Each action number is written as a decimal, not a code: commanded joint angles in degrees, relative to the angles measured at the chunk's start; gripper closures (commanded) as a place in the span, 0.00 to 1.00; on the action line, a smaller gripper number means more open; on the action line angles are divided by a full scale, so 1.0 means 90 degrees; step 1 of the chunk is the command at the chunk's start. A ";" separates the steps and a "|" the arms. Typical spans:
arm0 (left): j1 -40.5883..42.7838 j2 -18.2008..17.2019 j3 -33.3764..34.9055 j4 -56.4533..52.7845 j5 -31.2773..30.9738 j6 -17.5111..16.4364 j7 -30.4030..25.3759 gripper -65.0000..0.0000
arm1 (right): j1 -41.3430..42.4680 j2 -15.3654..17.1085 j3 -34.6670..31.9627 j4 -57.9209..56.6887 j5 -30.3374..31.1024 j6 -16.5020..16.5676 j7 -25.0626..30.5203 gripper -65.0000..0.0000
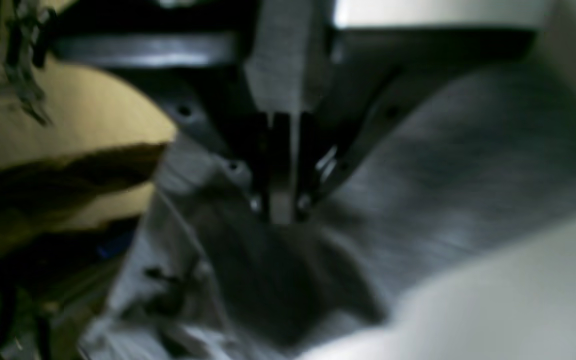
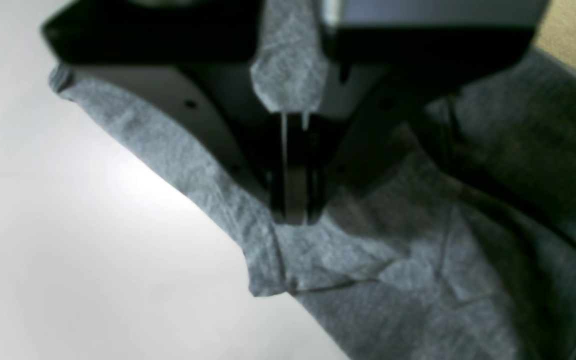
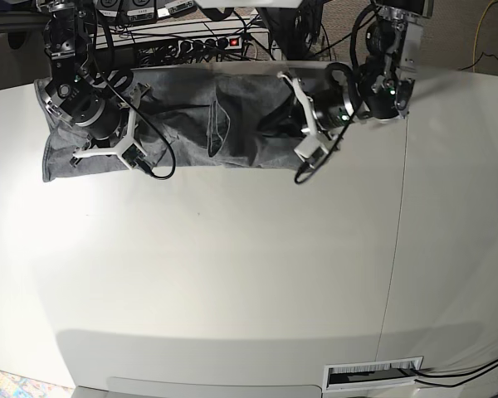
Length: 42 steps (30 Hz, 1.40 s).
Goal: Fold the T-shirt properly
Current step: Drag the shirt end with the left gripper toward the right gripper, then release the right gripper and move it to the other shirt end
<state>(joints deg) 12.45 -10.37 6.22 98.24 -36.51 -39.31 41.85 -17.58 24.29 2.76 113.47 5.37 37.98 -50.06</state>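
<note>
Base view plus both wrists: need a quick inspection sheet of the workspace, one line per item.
Surface: white table, bare over most of its area.
Job's things: grey T-shirt, bunched in a long strip along the far edge.
Clutter: nothing seen on the table.
Hands: left hand shut, empty, above T-shirt fabric; right hand shut, empty, above the T-shirt.
Cables: black cable looping off the right arm over the cloth.
Surroundings: power strip and wiring behind the table.

Base view overhead, far; wrist views close (left blurred), all sharing T-shirt (image 3: 191, 124)
</note>
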 commanded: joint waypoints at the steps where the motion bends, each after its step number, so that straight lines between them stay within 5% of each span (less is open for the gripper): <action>1: -0.0034 0.0007 0.0131 0.0109 -0.0100 -0.0077 -0.0192 0.98 | 0.0068 0.0087 0.0036 0.0090 0.0012 -0.0032 0.0136 0.99; 5: -0.0022 0.0007 0.0835 0.0109 0.0197 -0.0077 -0.0622 0.98 | 0.0068 0.0087 0.0036 0.0090 0.0012 -0.0032 0.0136 0.99; 9: -0.0024 0.0007 0.1644 0.0109 0.1523 -0.0077 -0.1554 0.98 | 0.0068 0.0087 0.0036 0.0090 0.0012 -0.0032 0.0131 0.99; 15: -0.0027 0.0000 0.2067 0.0131 0.2781 0.0243 -0.1639 0.98 | 0.0068 0.0090 0.0036 0.0090 0.0012 -0.0032 0.0126 0.99; 24: -0.0005 -0.0058 0.1598 0.1741 0.1263 -0.0077 -0.0270 0.98 | 0.0068 0.0090 0.0036 0.0090 -0.0114 -0.0032 0.0129 0.99; 35: -0.0007 -0.0724 0.0590 0.1307 0.1651 0.0430 -0.0879 1.00 | 0.0068 0.0087 0.0039 0.0109 -0.0219 -0.0053 0.0051 0.99; 42: -0.0007 -0.0753 0.0539 0.0374 0.1756 0.0607 -0.1151 1.00 | 0.0005 0.0085 0.0330 0.0644 -0.0136 -0.0056 -0.0418 0.99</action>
<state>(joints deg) 12.75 -16.99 11.20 100.60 -19.92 -33.91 32.91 -17.78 24.40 5.17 118.28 4.40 37.78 -54.24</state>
